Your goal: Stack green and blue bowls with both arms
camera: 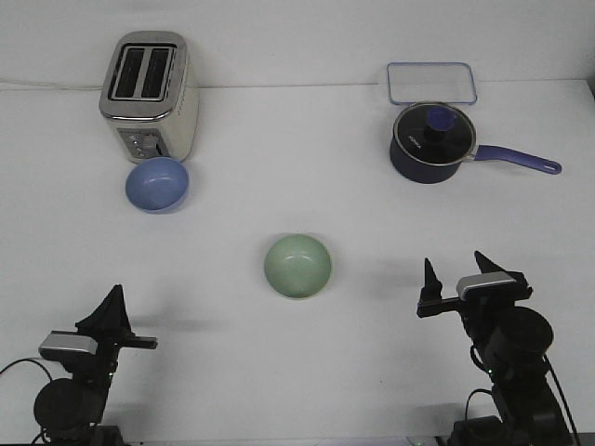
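Observation:
The pale green bowl [297, 266] sits upright in the middle of the white table. Far left at the back, the light blue bowl [158, 183] rests just in front of the toaster, sitting upright. My right gripper [455, 259] hovers well above the table at the front right, well to the right of the green bowl, its two pointed fingers spread apart and empty. At the front left, my left gripper [115, 305] is seen side-on, its fingers overlapping so no gap shows. Nothing is held by it.
A silver toaster [149, 93] stands at the back left, touching or nearly touching the blue bowl. A dark navy saucepan [432, 141] with lid and long handle sits back right, with a clear rectangular tray [432, 82] behind it.

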You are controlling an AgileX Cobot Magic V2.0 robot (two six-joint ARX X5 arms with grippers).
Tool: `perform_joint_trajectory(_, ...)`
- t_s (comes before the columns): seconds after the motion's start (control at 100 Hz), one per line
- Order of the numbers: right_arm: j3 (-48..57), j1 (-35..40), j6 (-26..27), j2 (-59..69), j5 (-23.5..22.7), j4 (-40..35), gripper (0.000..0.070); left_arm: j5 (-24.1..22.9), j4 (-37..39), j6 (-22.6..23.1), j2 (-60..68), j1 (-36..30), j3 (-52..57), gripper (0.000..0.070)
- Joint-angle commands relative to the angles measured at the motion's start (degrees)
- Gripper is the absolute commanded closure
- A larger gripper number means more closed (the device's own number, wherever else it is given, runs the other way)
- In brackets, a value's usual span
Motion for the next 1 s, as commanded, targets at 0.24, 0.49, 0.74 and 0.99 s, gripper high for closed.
perform_joint_trajectory(0.24, 0.66, 0.09, 0.79, 0.07, 0.02, 0.9, 0.0085, -0.24, -16.59, -3.48, 8.46, 0.11, 19.93, 0.0689)
perform_joint_trajectory(0.49, 0.63, 0.09, 0.79, 0.07, 0.02, 0.9, 0.0085, -0.17, -33.05, -4.63, 24.61, 0.11, 40.28, 0.0689)
perform_joint_trajectory(0.74, 0.63, 0.09, 0.79, 0.07, 0.02, 0.87, 0.0085, -0.2, -50.27, -4.0, 42.56, 0.11, 55.32, 0.0689)
perform_joint_trajectory(0.99, 0.63, 0.09, 0.79, 0.07, 0.02, 0.87, 0.0085, -0.15, -53.24, -2.69, 52.72, 0.09, 57.55, 0.0684)
